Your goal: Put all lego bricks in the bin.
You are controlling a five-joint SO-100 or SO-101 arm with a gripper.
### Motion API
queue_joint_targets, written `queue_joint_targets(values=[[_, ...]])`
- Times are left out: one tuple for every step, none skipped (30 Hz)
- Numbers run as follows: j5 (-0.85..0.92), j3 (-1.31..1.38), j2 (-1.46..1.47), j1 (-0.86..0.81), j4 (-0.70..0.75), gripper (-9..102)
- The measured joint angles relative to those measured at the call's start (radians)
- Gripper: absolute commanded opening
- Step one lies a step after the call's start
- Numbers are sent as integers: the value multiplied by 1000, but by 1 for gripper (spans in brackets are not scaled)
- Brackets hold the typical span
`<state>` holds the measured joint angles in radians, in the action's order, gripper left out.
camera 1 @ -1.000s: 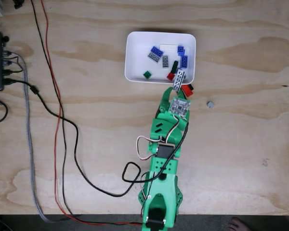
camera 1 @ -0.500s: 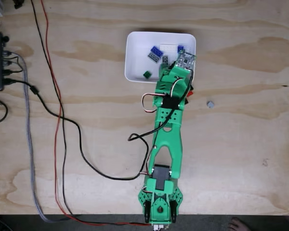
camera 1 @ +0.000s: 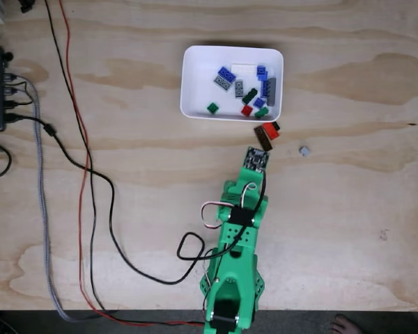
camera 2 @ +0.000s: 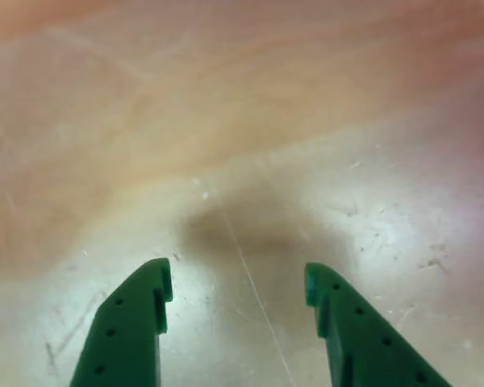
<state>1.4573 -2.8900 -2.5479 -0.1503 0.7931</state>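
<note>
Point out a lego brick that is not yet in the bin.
The red brick on the table, just below the bin's lower right corner; most others lie inside.

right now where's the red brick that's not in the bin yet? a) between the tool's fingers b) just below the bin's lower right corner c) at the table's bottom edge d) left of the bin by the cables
b: in the fixed view the red brick lies on the table just below the bin's lower right corner, beyond the open tool.

Arm point(camera 1: 231, 278) base cut by bottom edge, plywood point(camera 2: 242, 121) blurred, small table speck point(camera 1: 304, 150) unidentifiable
</note>
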Motion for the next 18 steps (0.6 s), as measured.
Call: queue_joint_targets(values=[[21, -58, -21, -14, -48, 21], [38, -94, -31, -29, -98, 21], [67, -115, -17, -41, -158, 21], [94, -126, 5, -49, -227, 21], [132, -132, 29, -69, -299, 21], [146, -135, 55, -95, -373, 21], [166, -135, 74, -121, -437, 22], [178, -135, 84, -130, -480, 23], [195, -135, 101, -133, -520, 24], [236, -135, 130, -155, -563, 24], [255, -135, 163, -186, -620, 25], [276, -135, 189, -199, -672, 25], [290, -135, 204, -199, -710, 26], [311, -135, 222, -201, -744, 26], [316, -135, 258, -209, -785, 26], [319, -135, 305, -216, -833, 26], [327, -129, 356, -218, -877, 26], [325, -118, 408, -216, -916, 25]])
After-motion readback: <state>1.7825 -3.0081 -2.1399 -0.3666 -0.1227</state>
